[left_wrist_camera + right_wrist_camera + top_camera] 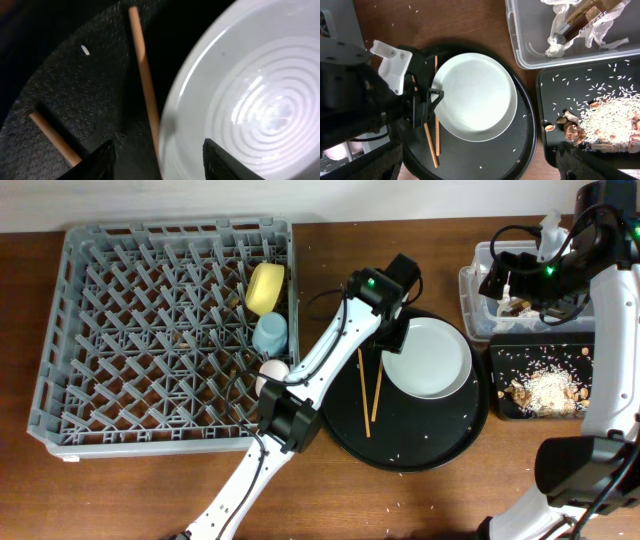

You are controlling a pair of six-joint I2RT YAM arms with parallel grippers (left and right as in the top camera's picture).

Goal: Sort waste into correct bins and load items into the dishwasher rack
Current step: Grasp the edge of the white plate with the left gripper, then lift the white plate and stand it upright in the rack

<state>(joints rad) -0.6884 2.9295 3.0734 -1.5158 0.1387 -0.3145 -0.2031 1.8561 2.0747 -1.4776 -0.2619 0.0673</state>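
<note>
My left hand [159, 162] hangs half open, empty, astride the left rim of the pale grey plate [250, 95] on the round black tray [430, 442]. It looks stiff, glossy and breakable, so I'd pinch that rim, clear of the chopstick [142, 70] beside it.

Pale grey plate [428, 358], yellow bowl [265, 287], grey rack [160, 230].

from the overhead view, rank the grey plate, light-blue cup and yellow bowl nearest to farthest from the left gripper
1. grey plate: right beside the left gripper, on the round black tray.
2. light-blue cup: across in the rack, at its near edge.
3. yellow bowl: in the rack too, just beyond the cup.
</note>
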